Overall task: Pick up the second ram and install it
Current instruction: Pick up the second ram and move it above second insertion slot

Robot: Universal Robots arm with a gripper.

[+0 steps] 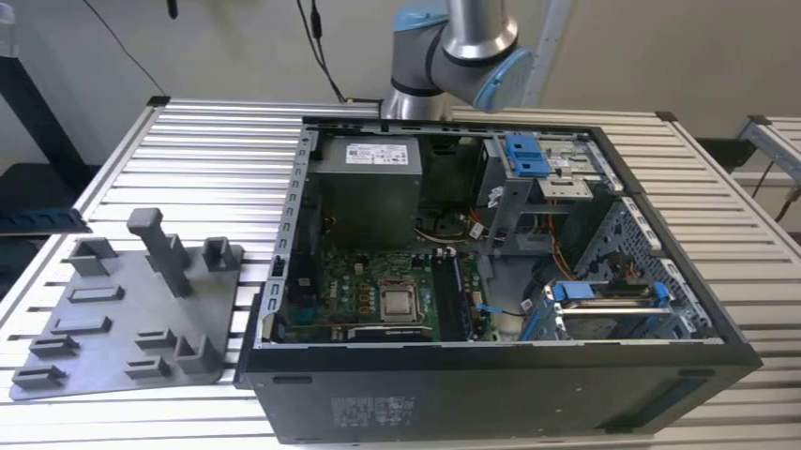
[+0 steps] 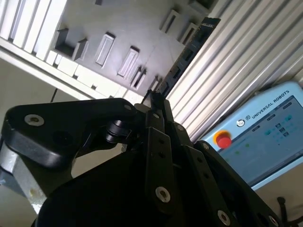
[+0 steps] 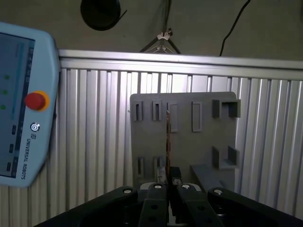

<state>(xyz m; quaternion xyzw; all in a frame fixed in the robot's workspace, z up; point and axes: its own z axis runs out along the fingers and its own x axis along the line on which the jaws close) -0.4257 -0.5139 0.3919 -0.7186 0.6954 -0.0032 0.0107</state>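
Note:
The second ram (image 3: 167, 142) is a thin dark stick, seen edge-on in the first wrist view and sticking straight out from between my fingertips. My gripper (image 3: 168, 182) is shut on its near end. In the second wrist view the second ram (image 2: 187, 52) shows as a long dark strip running out from the gripper (image 2: 155, 99). In both wrist views the stick is held in the air in front of the grey fixture plate (image 3: 199, 142). The open computer case (image 1: 701, 328) lies on the table with its green motherboard (image 1: 375, 291) exposed.
The grey fixture plate (image 1: 113, 328) with upright posts lies at the exterior view's left of the case. A grey power-supply box (image 1: 366, 183) sits inside the case at the back. A teach pendant (image 3: 19, 104) with a red button lies on the slatted aluminium table (image 1: 213, 159). The arm (image 1: 451, 47) rises behind the case.

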